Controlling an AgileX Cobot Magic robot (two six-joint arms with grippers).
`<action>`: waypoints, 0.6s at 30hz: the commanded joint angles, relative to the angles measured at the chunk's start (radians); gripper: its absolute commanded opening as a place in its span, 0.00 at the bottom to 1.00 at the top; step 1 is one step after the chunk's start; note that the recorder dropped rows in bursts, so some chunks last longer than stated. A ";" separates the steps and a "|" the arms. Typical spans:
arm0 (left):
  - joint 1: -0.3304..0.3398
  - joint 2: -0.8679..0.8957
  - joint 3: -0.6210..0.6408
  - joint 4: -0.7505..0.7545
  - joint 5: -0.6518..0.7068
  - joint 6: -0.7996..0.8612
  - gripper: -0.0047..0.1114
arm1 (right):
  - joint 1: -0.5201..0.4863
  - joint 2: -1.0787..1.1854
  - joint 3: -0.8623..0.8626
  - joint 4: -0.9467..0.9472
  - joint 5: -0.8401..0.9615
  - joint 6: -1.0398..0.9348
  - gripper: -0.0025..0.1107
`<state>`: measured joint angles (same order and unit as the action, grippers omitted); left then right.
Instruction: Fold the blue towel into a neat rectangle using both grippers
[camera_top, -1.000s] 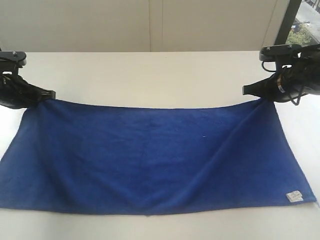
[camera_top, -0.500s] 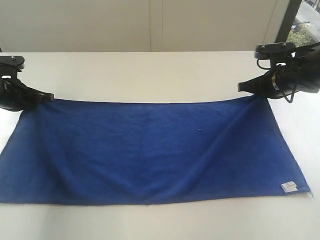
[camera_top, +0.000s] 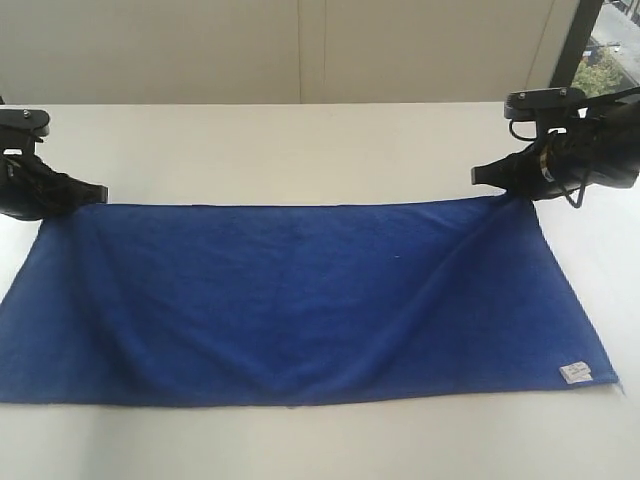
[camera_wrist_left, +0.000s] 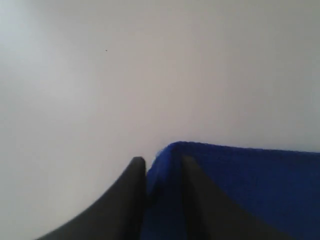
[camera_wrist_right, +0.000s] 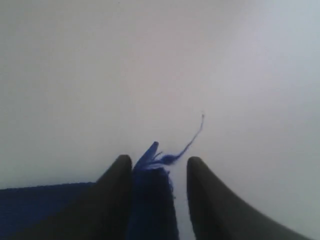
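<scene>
The blue towel (camera_top: 300, 300) lies spread flat on the white table (camera_top: 300, 150), long side across, with soft creases running toward its near edge. My left gripper (camera_top: 100, 192) sits at the towel's far left corner. In the left wrist view its jaws (camera_wrist_left: 161, 162) stand apart with the towel corner (camera_wrist_left: 250, 180) loose between them. My right gripper (camera_top: 478, 178) sits at the far right corner. Its jaws (camera_wrist_right: 159, 160) are open: the frayed towel corner (camera_wrist_right: 150, 200) leans on one finger, and a gap shows beside the other.
A small white label (camera_top: 575, 372) marks the towel's near right corner. Bare table stretches behind the towel up to a pale wall. A window (camera_top: 610, 45) shows at the top right. The towel's near edge lies close to the table front.
Both grippers have carried the towel's far edge slightly away from the camera, and the whole towel has slid with it. The right gripper has also shifted a little left.
</scene>
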<state>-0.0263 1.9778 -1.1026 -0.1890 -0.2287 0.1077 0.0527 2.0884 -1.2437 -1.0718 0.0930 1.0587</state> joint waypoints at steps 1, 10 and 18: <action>0.003 -0.043 -0.004 -0.010 0.030 0.001 0.58 | -0.005 -0.032 -0.004 0.001 0.082 0.001 0.47; 0.003 -0.289 -0.004 -0.004 0.395 0.024 0.39 | 0.003 -0.223 0.003 0.606 0.379 -0.566 0.30; 0.003 -0.383 0.004 0.009 0.847 0.026 0.04 | 0.008 -0.356 0.052 0.976 0.745 -0.976 0.02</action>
<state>-0.0263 1.6160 -1.1026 -0.1830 0.4905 0.1315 0.0614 1.7751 -1.2293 -0.1526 0.7827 0.1509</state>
